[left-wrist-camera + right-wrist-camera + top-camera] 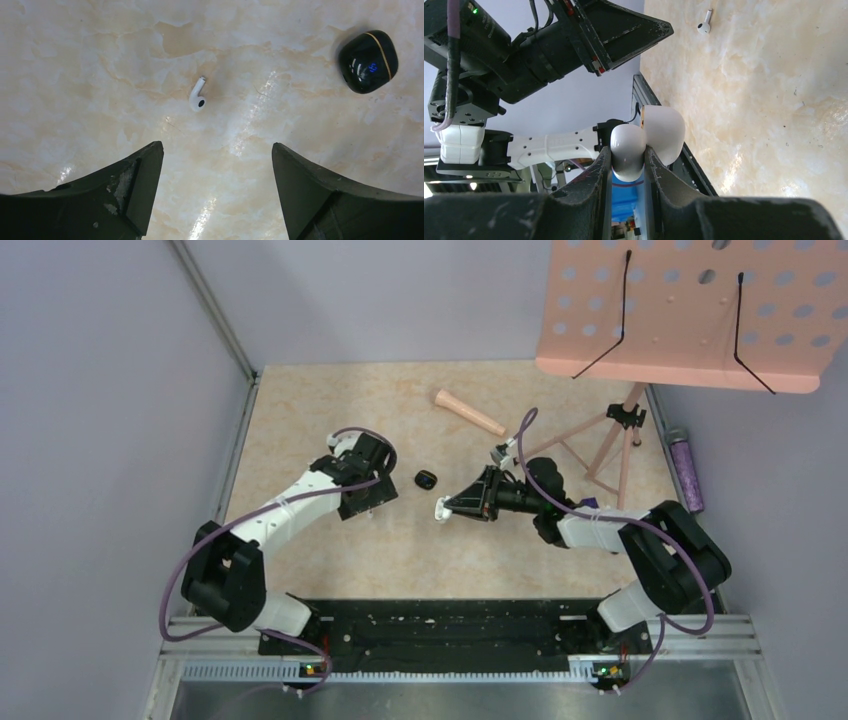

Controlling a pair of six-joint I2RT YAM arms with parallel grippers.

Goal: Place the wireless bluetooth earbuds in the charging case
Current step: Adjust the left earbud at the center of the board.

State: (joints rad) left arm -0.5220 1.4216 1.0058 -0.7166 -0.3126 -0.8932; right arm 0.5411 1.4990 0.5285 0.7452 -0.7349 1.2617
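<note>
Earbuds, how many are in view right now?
1: a white earbud lies on the table ahead of the left gripper. Another may hide inside the white case in the right gripper.

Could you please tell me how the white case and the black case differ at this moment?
The white case is clamped in the right end effector; the black case lies free on the table, untouched. The white case appears hinged open; the black case is shut and has a gold band. Both are small, rounded and glossy.
</note>
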